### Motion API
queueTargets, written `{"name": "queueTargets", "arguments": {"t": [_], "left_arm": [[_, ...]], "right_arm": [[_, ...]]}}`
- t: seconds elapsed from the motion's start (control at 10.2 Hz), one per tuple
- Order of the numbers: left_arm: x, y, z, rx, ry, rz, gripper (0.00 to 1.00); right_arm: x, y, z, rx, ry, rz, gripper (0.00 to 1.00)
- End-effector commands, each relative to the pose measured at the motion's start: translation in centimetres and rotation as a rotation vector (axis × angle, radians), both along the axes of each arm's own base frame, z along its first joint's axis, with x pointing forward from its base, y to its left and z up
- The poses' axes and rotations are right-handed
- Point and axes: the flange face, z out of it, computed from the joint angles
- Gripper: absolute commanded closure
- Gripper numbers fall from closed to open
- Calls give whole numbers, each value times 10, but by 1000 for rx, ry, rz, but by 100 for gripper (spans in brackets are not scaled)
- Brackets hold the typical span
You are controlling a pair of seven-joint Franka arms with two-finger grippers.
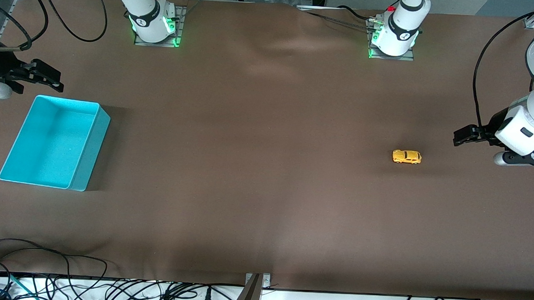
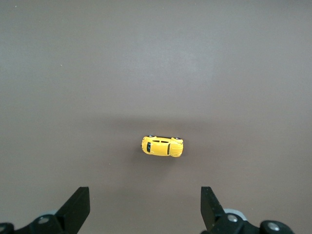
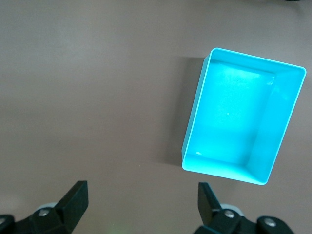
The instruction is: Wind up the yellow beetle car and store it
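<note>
Car on wheels, untouched | left gripper spread wide above it, right gripper spread near bin | I fear a nudge rolls it off.

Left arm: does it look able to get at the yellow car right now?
Probably yes. The left gripper hangs open at the left arm's end of the table, near the yellow car, which sits alone on the bare table with nothing between them.
</note>
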Motion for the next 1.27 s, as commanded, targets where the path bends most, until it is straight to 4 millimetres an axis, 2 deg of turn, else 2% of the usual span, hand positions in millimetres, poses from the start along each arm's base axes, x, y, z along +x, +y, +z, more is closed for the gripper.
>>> {"name": "queueTargets", "arguments": {"t": [0.0, 0.29, 0.49, 0.68, 0.88, 1.17], "left_arm": [[0, 2, 2, -20, -8, 8, 0], [1, 4, -3, -9, -4, 178, 0], [2, 7, -13, 19, 7, 463, 0], [5, 5, -31, 60, 28, 822, 0], [9, 7, -53, 94, 56, 1079, 0], [19, 18, -106, 129, 121, 1347, 0]], "right_arm": [[-1, -2, 5, -9, 4, 0, 0], [-1, -1, 2, -8, 11, 1, 0], [-1, 2, 3, -6, 10, 4, 0], [-1, 3, 3, -6, 10, 6, 0], [-1, 3, 3, -6, 10, 9, 0], [-1, 4, 1, -6, 13, 9, 0]]}}
